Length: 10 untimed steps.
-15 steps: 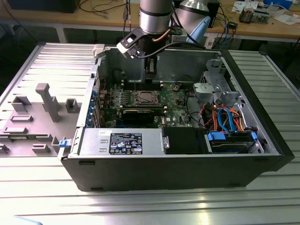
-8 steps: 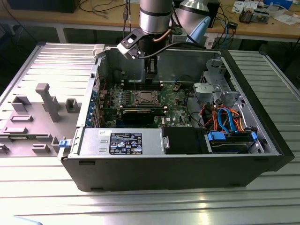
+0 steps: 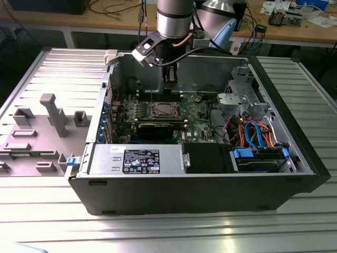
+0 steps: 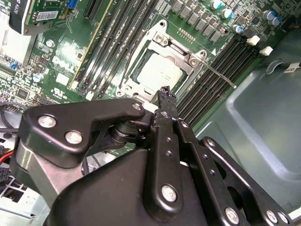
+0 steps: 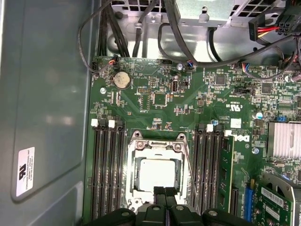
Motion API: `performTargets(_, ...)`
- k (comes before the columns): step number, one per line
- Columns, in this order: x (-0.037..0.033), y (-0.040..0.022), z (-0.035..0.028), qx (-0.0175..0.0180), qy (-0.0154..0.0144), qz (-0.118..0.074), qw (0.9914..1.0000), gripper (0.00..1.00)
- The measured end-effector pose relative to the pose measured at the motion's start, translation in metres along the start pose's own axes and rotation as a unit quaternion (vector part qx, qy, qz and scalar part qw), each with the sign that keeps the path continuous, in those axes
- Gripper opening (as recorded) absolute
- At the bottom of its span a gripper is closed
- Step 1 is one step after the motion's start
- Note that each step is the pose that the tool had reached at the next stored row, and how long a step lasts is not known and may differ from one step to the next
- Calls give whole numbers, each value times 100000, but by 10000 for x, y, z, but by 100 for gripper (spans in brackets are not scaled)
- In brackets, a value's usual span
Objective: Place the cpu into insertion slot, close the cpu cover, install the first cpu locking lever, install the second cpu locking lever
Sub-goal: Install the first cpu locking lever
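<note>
gripper [image 5: 164, 193] is hovering just over the insertion slot [image 5: 137, 135] edge, fingers pinched narrow, carrying nothing. cpu [image 5: 154, 173] is sitting in the slot right ahead of the tips, and cpu cover [image 5: 131, 174] is lying down over it. One locking lever [image 5: 190, 172] is angling off beside the tool and looks unlatched. Can't tell on the other. Open case [image 3: 210, 190] is holding the board [image 5: 155, 108].
</note>
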State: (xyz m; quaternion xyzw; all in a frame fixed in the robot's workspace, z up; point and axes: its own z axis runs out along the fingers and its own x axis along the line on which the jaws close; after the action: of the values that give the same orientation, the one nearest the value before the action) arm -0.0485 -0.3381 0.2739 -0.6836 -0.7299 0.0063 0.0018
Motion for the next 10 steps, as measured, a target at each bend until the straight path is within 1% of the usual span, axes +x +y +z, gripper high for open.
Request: performTargets(10,-4,0,0,-7,-10,-697,99998,11)
